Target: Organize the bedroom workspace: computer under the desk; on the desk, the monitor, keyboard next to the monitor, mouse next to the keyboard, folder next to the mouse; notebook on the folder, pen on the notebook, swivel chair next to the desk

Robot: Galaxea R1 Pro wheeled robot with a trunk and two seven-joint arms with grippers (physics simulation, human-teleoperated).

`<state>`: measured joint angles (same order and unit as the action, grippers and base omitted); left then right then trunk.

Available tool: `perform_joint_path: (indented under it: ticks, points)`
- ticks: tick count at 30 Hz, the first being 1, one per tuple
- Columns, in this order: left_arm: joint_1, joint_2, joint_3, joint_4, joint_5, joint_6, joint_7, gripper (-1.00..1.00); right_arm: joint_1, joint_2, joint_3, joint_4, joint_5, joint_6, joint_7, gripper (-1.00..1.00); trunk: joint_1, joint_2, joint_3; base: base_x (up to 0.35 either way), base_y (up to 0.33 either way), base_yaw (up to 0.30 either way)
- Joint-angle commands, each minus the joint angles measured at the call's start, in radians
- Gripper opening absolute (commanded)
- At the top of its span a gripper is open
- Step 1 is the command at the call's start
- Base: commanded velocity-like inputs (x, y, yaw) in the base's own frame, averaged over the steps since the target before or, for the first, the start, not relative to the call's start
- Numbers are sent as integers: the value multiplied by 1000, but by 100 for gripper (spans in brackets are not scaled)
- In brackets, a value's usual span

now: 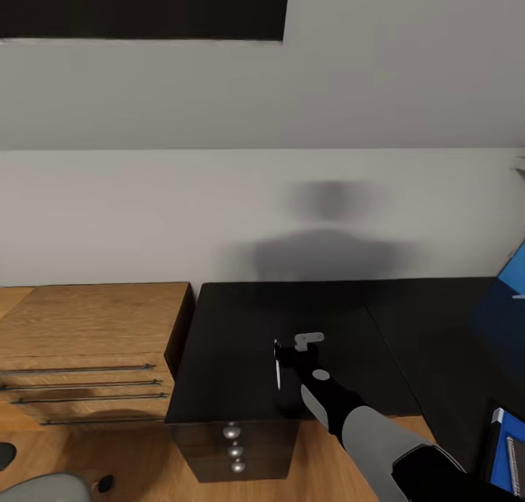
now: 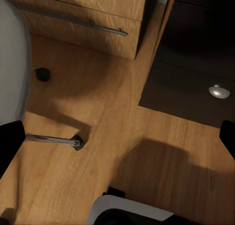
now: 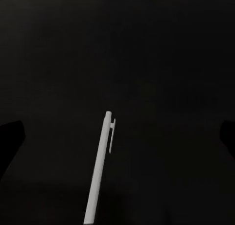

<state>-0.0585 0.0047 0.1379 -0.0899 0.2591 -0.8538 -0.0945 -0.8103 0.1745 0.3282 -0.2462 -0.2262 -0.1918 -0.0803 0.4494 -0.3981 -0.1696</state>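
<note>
A: Right gripper (image 3: 117,137), fingers?
B: Spreading wide; pen (image 3: 100,168) is lying between them on the desk (image 1: 240,327), touching neither finger.
A: Left gripper (image 2: 117,137)?
B: Fingers spreading too, hanging over the floor (image 2: 112,132). A drawer knob (image 2: 219,91) and a chair leg (image 2: 51,140) are showing beyond them.

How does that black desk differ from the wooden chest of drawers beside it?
The desk has a glossy black top; the chest of drawers is light wood grain. The desk's drawer unit carries round silver knobs; the chest has long thin bar handles. The desk runs wide toward the right; the chest looks shorter. Both stand against the same pale wall on the wooden floor.
</note>
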Motion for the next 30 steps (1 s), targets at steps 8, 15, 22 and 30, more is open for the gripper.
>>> perform_joint_path:
  ticks: [8,15,22,30]
  points:
    - [-1,0,8,1,2,-2,-11,100,-1,0,6,1,-27,-6,-6,100,1,-2,-10,22,5,220]
    - [-1,0,8,1,2,-2,-11,100,-1,0,6,1,-29,-6,-6,100,1,-2,-18,3,1,202]
    - [-1,0,8,1,3,-2,-11,100,-1,0,6,2,-30,-7,-5,100,1,-2,-23,1,0,118]
    - [-1,0,7,1,2,-1,-11,100,-1,0,5,3,-28,-8,-3,100,1,-2,-24,12,0,20]
